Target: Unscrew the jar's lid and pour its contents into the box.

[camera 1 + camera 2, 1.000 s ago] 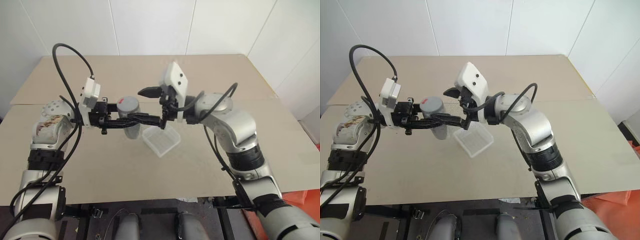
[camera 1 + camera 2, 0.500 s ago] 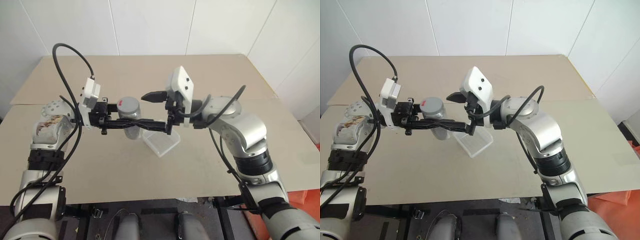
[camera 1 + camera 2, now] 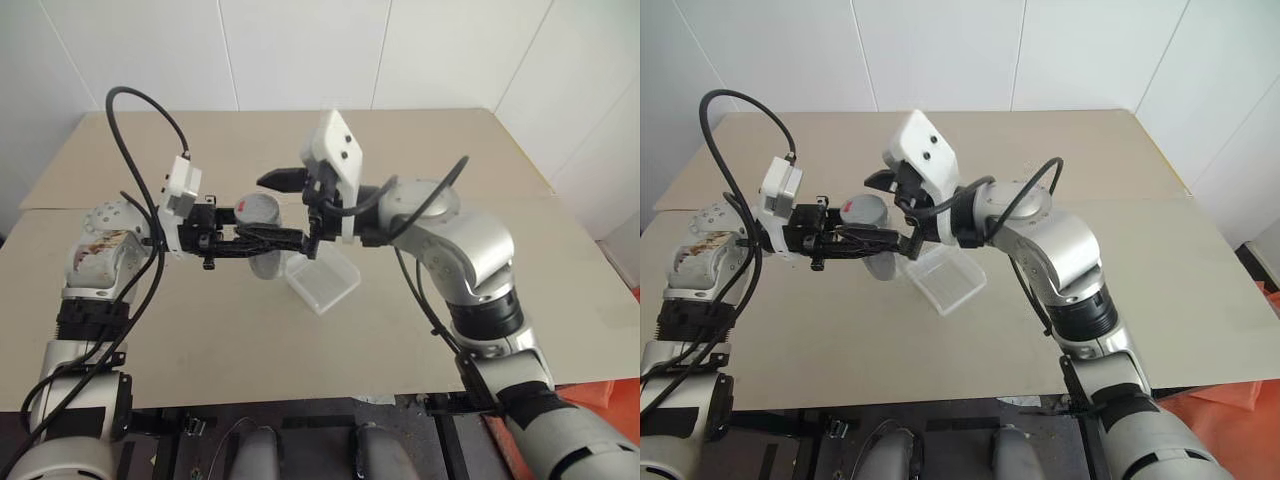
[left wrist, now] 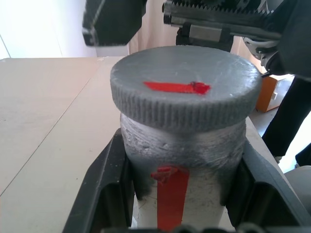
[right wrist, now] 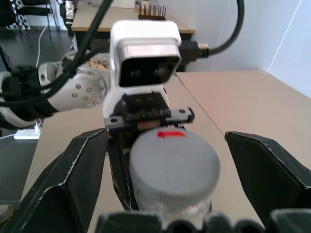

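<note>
**Jar held in the air, lid on, right gripper spread around the cap**

You are looking down over a flat, pale brown board table (image 3: 420, 330). A straight seam crosses it from side to side, behind the arms. White panelled walls (image 3: 300, 50) meet behind the far edge, and another white wall runs along the right side, close to the table's right corner. The near edge of the table drops off to a dark floor.

Your left gripper (image 3: 262, 238) reaches in level from the left and is clenched on the jar (image 4: 182, 189), which is upright and lifted above the table. In the left wrist view both black fingers (image 4: 104, 184) press the jar's clear sides, just under the lid (image 4: 184, 92). The grey ribbed lid is on the jar, with a red mark on top; a red streak shows through the jar wall below it. You cannot make out the contents.

Your right gripper (image 5: 165, 160) comes in from the right, facing the left one. Its fingers stand wide apart on either side of the lid, not touching it.

The box (image 3: 322, 280), clear and shallow, lies on the table just beside and below the jar, toward the right, partly under the right wrist.

The table is bare to the left, the right and in front of the box, leaving broad open room there.
</note>
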Controlling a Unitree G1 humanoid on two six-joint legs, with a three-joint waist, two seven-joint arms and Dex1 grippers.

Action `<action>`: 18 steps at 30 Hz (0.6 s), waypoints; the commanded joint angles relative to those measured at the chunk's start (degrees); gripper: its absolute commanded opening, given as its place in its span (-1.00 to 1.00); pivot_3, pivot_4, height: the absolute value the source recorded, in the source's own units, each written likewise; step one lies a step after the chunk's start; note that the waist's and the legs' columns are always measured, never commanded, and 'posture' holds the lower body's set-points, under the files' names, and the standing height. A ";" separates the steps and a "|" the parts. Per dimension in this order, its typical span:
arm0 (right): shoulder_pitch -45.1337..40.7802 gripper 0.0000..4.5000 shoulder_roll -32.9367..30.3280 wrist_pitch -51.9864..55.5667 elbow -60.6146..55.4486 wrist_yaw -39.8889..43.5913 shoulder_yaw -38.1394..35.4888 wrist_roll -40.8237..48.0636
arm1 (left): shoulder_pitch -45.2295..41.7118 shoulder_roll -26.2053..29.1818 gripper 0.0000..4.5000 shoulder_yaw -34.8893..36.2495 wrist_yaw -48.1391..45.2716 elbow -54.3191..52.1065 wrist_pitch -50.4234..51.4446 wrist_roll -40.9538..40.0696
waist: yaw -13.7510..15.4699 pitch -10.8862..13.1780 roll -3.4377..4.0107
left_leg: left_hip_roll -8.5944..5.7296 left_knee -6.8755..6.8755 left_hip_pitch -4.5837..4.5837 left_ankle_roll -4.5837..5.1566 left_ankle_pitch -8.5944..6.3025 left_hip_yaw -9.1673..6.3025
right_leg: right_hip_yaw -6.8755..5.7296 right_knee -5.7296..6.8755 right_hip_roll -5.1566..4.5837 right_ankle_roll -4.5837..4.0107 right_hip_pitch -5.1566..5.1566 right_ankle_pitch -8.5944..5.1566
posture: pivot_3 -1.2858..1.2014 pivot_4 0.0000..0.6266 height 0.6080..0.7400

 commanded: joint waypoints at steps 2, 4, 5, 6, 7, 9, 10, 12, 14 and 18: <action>-2.22 0.98 0.64 0.09 0.63 -0.32 0.31 -0.47 | -1.11 0.46 -0.12 0.87 -0.14 -1.57 -0.68 -0.52 | 0.03 0.00 0.00 | -0.01 0.00 0.00 0.00 0.00 0.00 | 0.00 0.00 0.00 0.00 0.00 0.00 | 0.03 -0.52 1.00; -2.51 0.98 0.77 0.05 1.30 -0.22 0.58 -0.62 | -0.92 0.58 -0.12 1.00 -0.12 -1.69 -0.66 -0.58 | 0.03 0.00 0.00 | 0.00 0.00 0.00 0.00 0.00 0.00 | 0.00 0.00 0.01 0.00 0.00 0.00 | 0.03 -0.52 1.00; -2.57 0.98 0.81 -0.03 1.52 -0.17 0.67 -0.69 | -0.83 0.62 -0.12 1.04 -0.11 -1.75 -0.66 -0.60 | 0.01 0.00 0.00 | 0.00 0.00 0.00 0.00 0.00 0.00 | 0.00 0.00 0.00 0.00 0.00 0.00 | 0.03 -0.52 1.00; -2.60 0.98 0.82 -0.09 1.75 -0.09 0.76 -0.76 | -0.66 0.65 -0.12 1.09 -0.03 -1.94 -0.60 -0.64 | -0.01 0.00 0.00 | 0.00 0.00 -0.01 0.00 0.00 0.00 | 0.00 0.00 0.00 0.00 0.00 0.00 | 0.03 -0.52 1.00; -2.62 0.98 0.82 -0.14 1.90 -0.03 0.83 -0.81 | -0.54 0.66 -0.12 1.12 0.03 -2.07 -0.57 -0.68 | -0.01 0.00 0.00 | 0.00 0.00 -0.01 0.00 0.00 0.00 | 0.00 0.00 0.00 0.00 0.00 0.00 | 0.03 -0.52 1.00; -2.73 0.98 0.78 0.01 2.14 0.12 0.90 -0.74 | -0.40 0.68 -0.12 1.16 0.09 -2.18 -0.61 -0.66 | 0.02 0.00 0.00 | 0.00 0.00 -0.01 0.00 0.00 0.00 | 0.00 0.00 0.00 0.00 0.00 0.00 | 0.03 -0.52 1.00; -2.88 0.91 0.93 0.06 2.40 -0.03 0.80 -0.74 | -0.36 0.69 -0.12 1.18 0.12 -2.19 -0.63 -0.66 | 0.02 0.00 0.00 | 0.00 0.00 -0.01 0.00 0.00 0.00 | 0.00 0.00 0.00 0.00 0.00 0.00 | 0.03 -0.52 1.00; -2.96 0.72 1.02 0.04 2.52 -0.15 0.57 -0.67 | -0.19 0.67 -0.12 1.20 0.25 -2.46 -0.55 -0.70 | 0.00 0.00 0.00 | 0.00 0.00 -0.01 0.00 0.00 0.00 | 0.00 0.00 0.00 0.00 0.00 0.00 | 0.03 -0.52 1.00; -3.11 0.44 1.08 -0.02 2.62 -0.22 0.26 -0.53 | -0.08 0.66 -0.12 1.19 0.27 -2.51 -0.58 -0.68 | -0.02 0.00 0.00 | 0.00 0.00 0.00 0.00 0.00 0.00 | 0.00 0.00 0.00 0.00 0.00 0.00 | 0.03 -0.52 1.00; -3.28 0.23 1.15 0.08 2.31 -0.64 -0.48 -0.33 | 0.14 0.68 -0.12 1.13 0.32 -2.64 -0.66 -0.67 | -0.02 0.00 0.00 | 0.00 0.00 0.00 0.00 0.00 0.00 | 0.00 0.00 0.00 0.00 0.00 0.00 | 0.03 -0.52 1.00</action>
